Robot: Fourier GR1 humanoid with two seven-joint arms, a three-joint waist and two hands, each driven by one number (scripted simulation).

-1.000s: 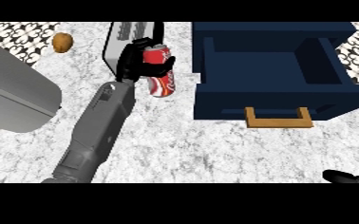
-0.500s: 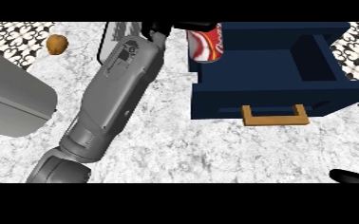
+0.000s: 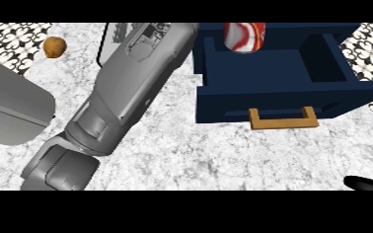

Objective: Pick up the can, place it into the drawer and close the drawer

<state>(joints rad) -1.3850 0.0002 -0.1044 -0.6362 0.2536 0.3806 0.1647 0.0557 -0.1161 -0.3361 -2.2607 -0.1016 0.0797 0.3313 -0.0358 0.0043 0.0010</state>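
— Where is the can?

— The red and white metal can (image 3: 245, 37) shows at one o'clock, at the view's top edge, which cuts off its upper end. It lies over the back part of the navy blue open drawer (image 3: 262, 96). I cannot tell whether it touches the drawer's floor.

— Is the left hand gripping it?

— I cannot tell. Only the grey left forearm (image 3: 124, 94) shows, slanting from seven o'clock up to twelve o'clock. The left hand itself is beyond the top edge, just left of the can.

— And the right hand?

— Only a black sliver of the right hand (image 3: 358, 182) shows at five o'clock, by the lower right corner, well apart from the drawer. Whether it is open or closed cannot be told.

— What else stands around?

— The drawer fills the one-to-three o'clock area, with its tan wooden handle (image 3: 282, 124) facing six o'clock. It sits on the white marbled counter (image 3: 218, 158). A small brown rounded lump (image 3: 54, 47) lies at ten o'clock, beside black-and-white patterned tiles (image 3: 22, 34). A grey rounded panel (image 3: 18, 108) sits at nine o'clock.

— Does anything block the view?

— The forearm covers most of a pale boxy appliance (image 3: 115, 37) at eleven o'clock.
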